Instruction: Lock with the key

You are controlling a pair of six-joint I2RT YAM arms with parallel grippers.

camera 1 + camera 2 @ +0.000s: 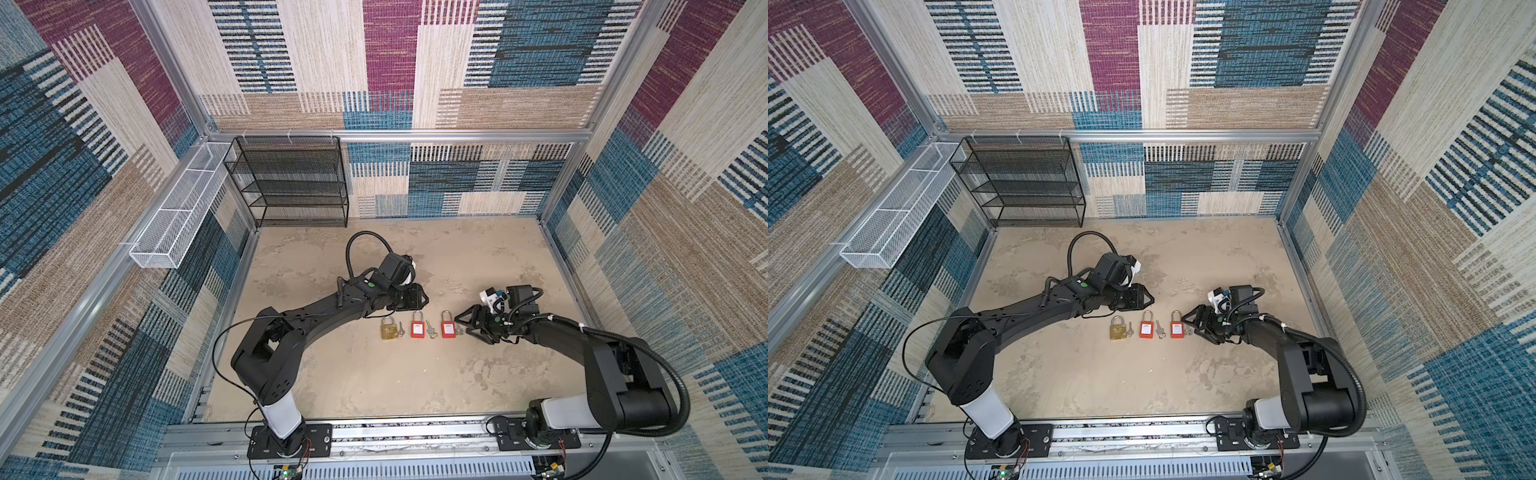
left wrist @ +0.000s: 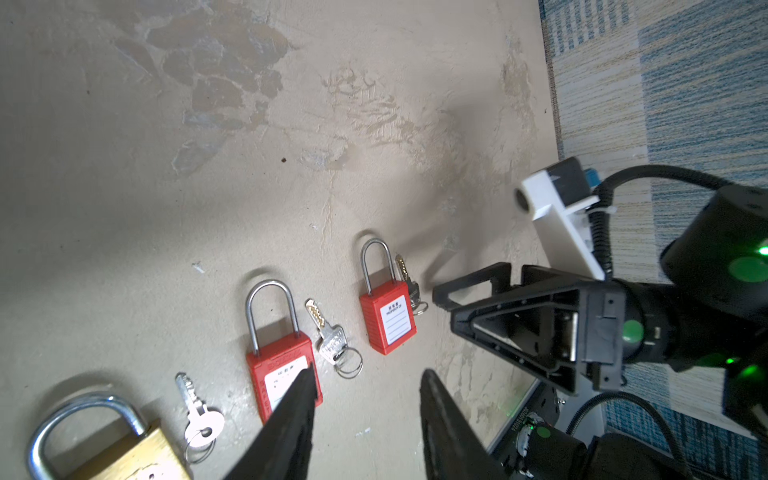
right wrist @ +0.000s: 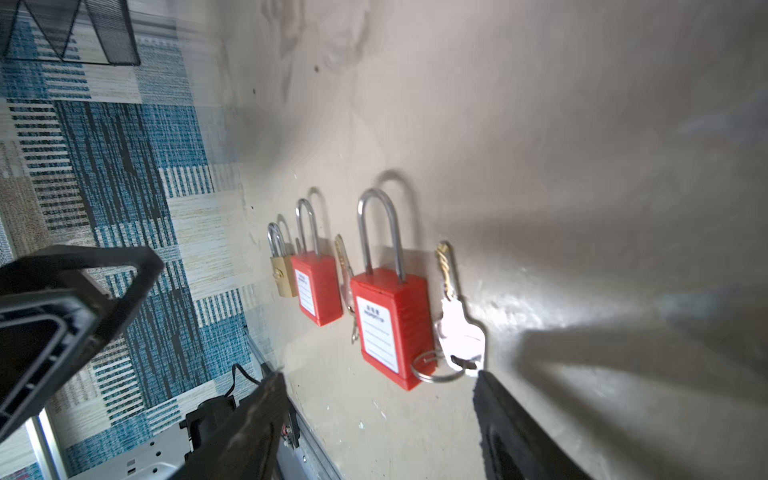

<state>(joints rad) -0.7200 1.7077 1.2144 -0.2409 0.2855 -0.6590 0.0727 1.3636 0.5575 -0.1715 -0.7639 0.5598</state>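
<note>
Barely begun: every key lies loose, none in a lock

Three padlocks lie in a row on the bench [image 1: 374, 374], each with its key just to its right. From the left: brass padlock [image 1: 387, 328] and small key [image 1: 400, 329]; middle red padlock [image 1: 417, 325] and second key [image 1: 430, 330]; right red padlock [image 1: 447, 325] and third key [image 1: 459, 331]. The left jaws hover on the far side of the row, partly open and empty. The right jaws stand wide and empty, with the third key just off their tips. Picking up, inserting and turning a key all appear left to do.
</note>
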